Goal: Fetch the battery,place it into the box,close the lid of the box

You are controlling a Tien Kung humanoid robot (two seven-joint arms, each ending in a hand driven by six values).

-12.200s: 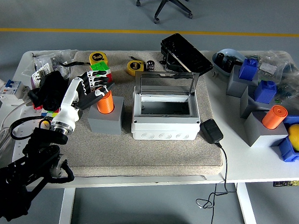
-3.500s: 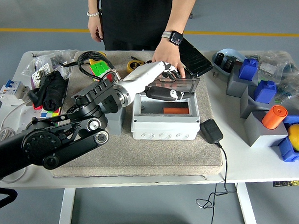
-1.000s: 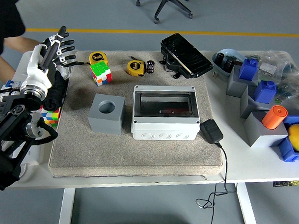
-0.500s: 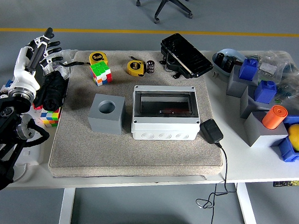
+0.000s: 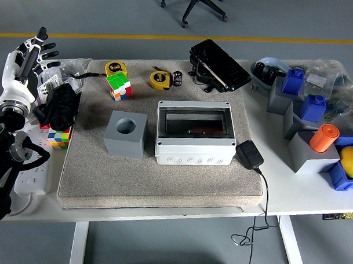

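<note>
The white box [image 5: 195, 137] sits in the middle of the grey mat with its clear lid down. The orange battery [image 5: 201, 132] shows faintly through the lid, lying inside. The grey holder block [image 5: 126, 134] to the left of the box has an empty round hole. My left hand [image 5: 25, 57] is raised at the far left edge, over the table's left end, fingers spread and holding nothing. It is well away from the box. My right hand is out of view.
A Rubik's cube [image 5: 119, 86], two yellow tape measures [image 5: 160, 80] and a black case [image 5: 220, 66] lie behind the box. A black adapter [image 5: 250, 153] sits right of it. Grey blocks with blue parts and another orange cylinder [image 5: 323, 138] stand at right.
My left hand has drawn back to the left and toward the table's edge, fingers still spread. The box has not moved, but its lid, open earlier, is now shut. The person's arm has left the picture.
</note>
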